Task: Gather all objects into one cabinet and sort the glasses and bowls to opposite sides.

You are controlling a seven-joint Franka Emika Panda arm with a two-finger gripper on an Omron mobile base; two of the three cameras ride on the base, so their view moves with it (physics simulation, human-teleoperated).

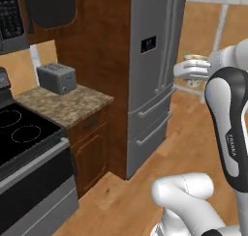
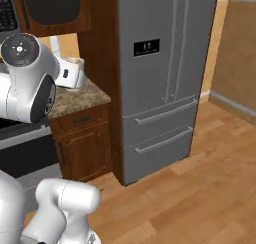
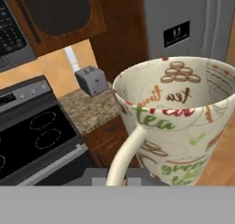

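A kitchen with wood floor [image 2: 200, 188] surrounds the base. The gripper [image 1: 199, 69], upper right of the left base view, is clamped narrow on a printed cup [image 3: 183, 122], carrying it. Next: find the shelf unit. Fridge [image 2: 160, 78] and counter [image 1: 63, 104] edges crowd left; floor lies open right.

A short granite bench [image 1: 68, 104] sits between the stove [image 1: 24, 133] and the tall wooden panel beside the fridge [image 1: 150, 75]. A grey toaster [image 1: 57, 78] stands on the bench at its back, near the wall. The rest of the bench top shows bare speckled stone. Below it is a brown drawer and door. The wood floor [image 2: 200, 178] runs under the fridge, and the robot's base stands on it.
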